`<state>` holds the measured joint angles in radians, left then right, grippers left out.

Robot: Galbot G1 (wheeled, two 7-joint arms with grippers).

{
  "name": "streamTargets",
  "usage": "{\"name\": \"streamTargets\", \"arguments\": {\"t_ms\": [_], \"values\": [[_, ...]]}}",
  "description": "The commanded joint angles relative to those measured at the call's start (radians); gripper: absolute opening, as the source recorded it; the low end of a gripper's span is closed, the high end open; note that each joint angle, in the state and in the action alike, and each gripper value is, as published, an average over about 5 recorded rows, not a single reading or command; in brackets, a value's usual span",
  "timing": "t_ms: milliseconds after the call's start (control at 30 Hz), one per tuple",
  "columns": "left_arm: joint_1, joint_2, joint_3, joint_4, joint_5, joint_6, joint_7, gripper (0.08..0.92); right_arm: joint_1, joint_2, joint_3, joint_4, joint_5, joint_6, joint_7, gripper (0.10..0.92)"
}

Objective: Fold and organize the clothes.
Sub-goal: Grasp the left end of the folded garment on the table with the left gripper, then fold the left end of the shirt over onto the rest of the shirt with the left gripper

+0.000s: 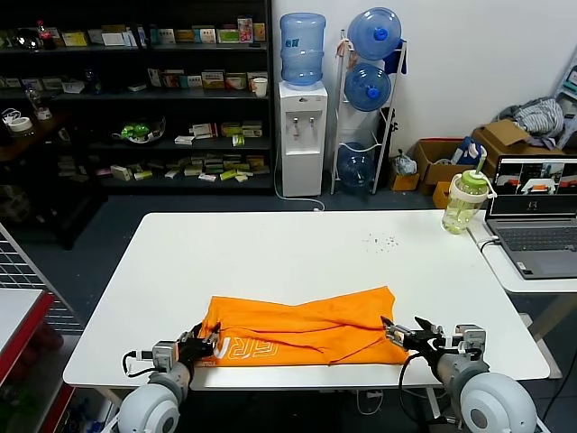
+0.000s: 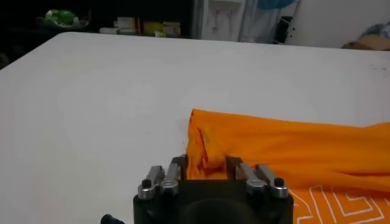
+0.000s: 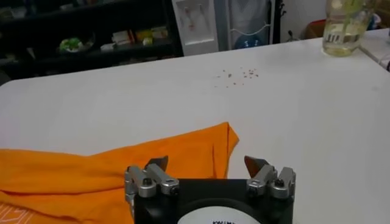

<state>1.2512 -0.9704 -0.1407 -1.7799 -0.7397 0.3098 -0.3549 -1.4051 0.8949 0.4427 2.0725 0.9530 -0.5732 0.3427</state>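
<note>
L gripper (image 2: 205, 165) at near table (image 1: 297, 244) edge, fingers closing on T-shirt (image 1: 306, 329) corner. R gripper (image 3: 207, 163) spread wide, corner between jaws, not gripped. Step: grabbing left corner. Next: finish closing L.

White table (image 1: 297, 262) center. Dark shelving (image 1: 135, 90) at 10 o'clock, water dispenser (image 1: 302, 117) at 12, bottle rack (image 1: 370, 108) just beside it. Laptop (image 1: 532, 216) on side desk at 3. White wall, grey-blue floor.

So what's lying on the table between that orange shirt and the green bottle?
Mostly bare white table; only tiny dark specks lie between the orange fabric T-shirt and the green-lidded bottle, seen in the head view.
</note>
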Motion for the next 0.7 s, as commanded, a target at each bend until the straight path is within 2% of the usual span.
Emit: {"name": "streamTargets", "arguments": {"t_ms": [33, 200, 300, 467, 700], "values": [[0.013, -0.013, -0.004, -0.009, 0.002, -0.012, -0.009, 0.403, -0.004, 0.004, 0.001, -0.001, -0.002, 0.003, 0.003, 0.823], [0.027, -0.001, -0.035, -0.053, -0.003, -0.015, -0.02, 0.256, -0.002, 0.013, -0.002, -0.001, -0.012, 0.009, 0.0, 0.823], [0.047, 0.048, -0.085, -0.097, -0.027, -0.01, -0.024, 0.171, 0.002, 0.02, -0.004, 0.004, -0.028, 0.017, -0.002, 0.823], [0.113, 0.208, -0.242, -0.134, -0.078, -0.002, -0.015, 0.126, 0.029, 0.04, -0.023, 0.011, -0.097, 0.042, -0.019, 0.823], [0.266, 0.412, -0.51, -0.063, -0.098, 0.0, 0.018, 0.126, 0.079, 0.072, -0.072, 0.008, -0.138, 0.066, -0.038, 0.823]]}}
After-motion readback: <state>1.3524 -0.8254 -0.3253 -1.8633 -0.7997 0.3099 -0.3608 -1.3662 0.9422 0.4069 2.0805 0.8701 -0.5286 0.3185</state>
